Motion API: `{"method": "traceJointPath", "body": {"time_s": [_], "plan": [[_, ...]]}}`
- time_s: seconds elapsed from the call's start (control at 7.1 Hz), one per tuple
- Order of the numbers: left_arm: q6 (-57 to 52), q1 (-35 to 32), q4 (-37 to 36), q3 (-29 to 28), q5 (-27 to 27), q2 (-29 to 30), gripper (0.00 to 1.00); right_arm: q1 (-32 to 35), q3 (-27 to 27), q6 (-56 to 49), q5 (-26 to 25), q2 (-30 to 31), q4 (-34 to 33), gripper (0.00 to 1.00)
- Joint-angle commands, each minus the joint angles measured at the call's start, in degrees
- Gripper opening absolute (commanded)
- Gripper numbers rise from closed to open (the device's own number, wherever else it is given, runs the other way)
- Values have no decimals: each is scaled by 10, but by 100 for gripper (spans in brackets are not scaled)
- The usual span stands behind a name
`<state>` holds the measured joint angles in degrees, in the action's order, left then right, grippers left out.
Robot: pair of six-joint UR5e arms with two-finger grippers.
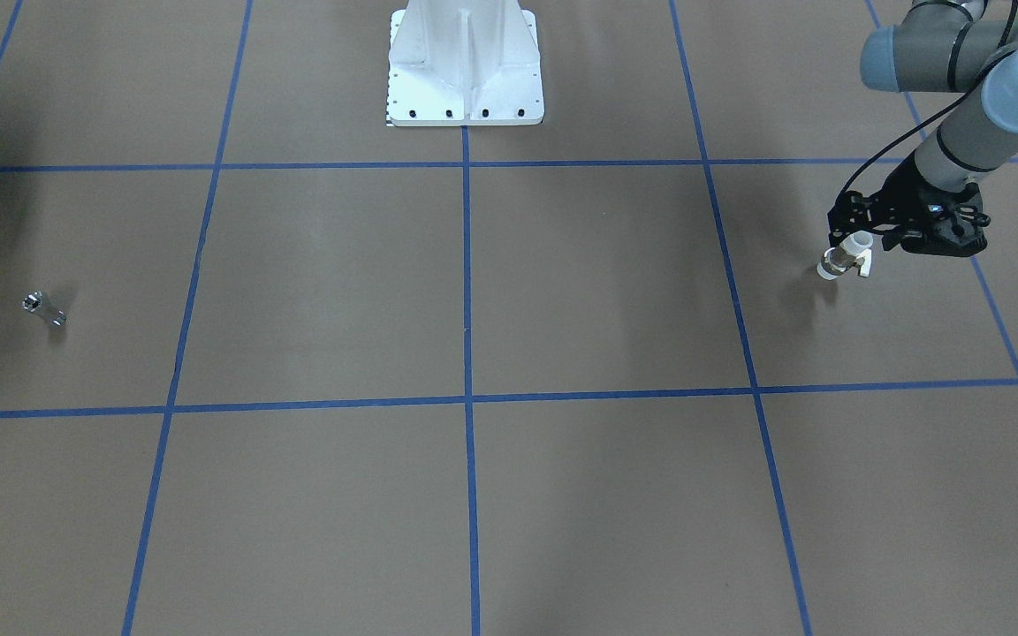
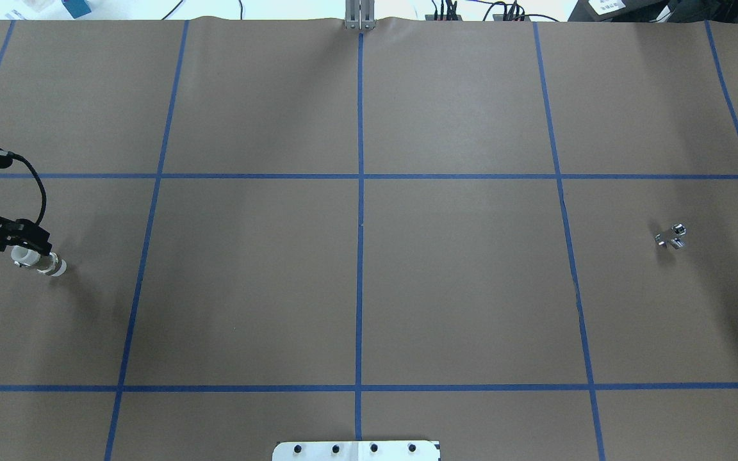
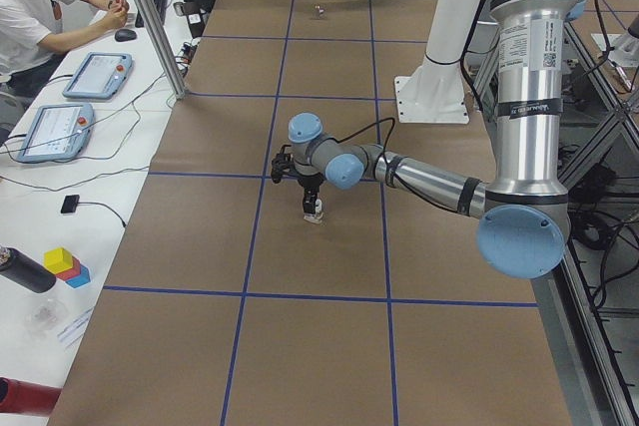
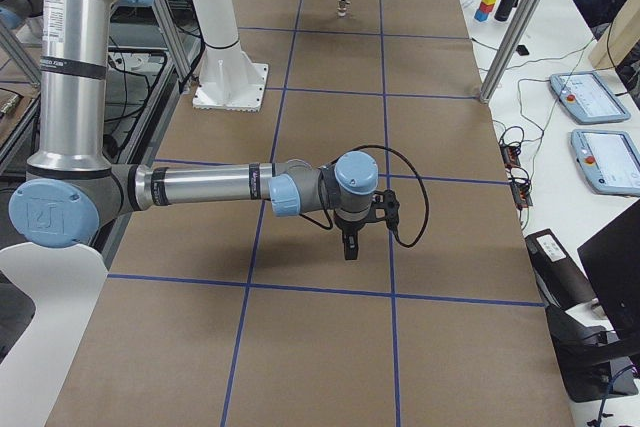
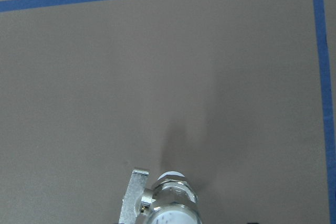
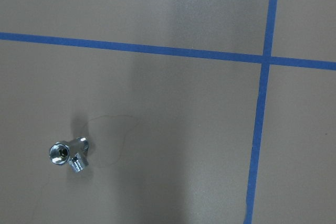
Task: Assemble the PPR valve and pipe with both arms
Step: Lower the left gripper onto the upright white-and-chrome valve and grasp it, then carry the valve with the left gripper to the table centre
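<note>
**Left tool closing on valve, pipe not yet taken**

Brown-sheeted bench [image 2: 459, 288] with blue tape grid; white pedestal [image 1: 465, 75] at the robot's edge, middle.

Robot's left arm [image 1: 960, 132] out over the left end of the bench. Its left tool [image 2: 26, 243] closing on the PPR valve [image 2: 41, 262], around one white end, not yet gripped. Other end and side lever [image 1: 864, 265] free below. Still standing on the bench.

Robot's right arm [image 4: 200, 187] stretched over the right end. Its right tool [image 4: 348, 245] seen only from the side, so cannot tell whether released or clenched.

On the bench at the right end, the pipe [image 2: 672, 235], lying loose and well apart from the valve. Dark hollow end turned up toward the right wrist camera, low and left in that view.

Handling, as judgement only:
- Valve probably light and stiff, with smooth plastic. Coming hold likely adequate if kept off the lever.
- Pipe probably hard and slick, prone to roll or slip out under a pinch.
- Best taken across the waisted middle, with the hollow end left free for mating.
- Small mating ends, hence careful lining-up of axes needed before pushing together.
</note>
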<state>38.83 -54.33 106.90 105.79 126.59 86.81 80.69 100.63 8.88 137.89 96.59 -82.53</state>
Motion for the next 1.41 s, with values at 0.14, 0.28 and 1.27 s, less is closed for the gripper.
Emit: {"method": "traceJointPath", "body": {"time_s": [0.14, 0.28, 1.27], "plan": [[0, -1, -1, -2, 2, -1, 47, 0, -1, 0, 0, 0, 0, 99], [1, -1, -2, -1, 2, -1, 11, 0, -1, 0, 0, 0, 0, 99], [134, 9, -185, 61, 19, 201, 0, 0, 0, 1, -1, -3, 0, 99]]}}
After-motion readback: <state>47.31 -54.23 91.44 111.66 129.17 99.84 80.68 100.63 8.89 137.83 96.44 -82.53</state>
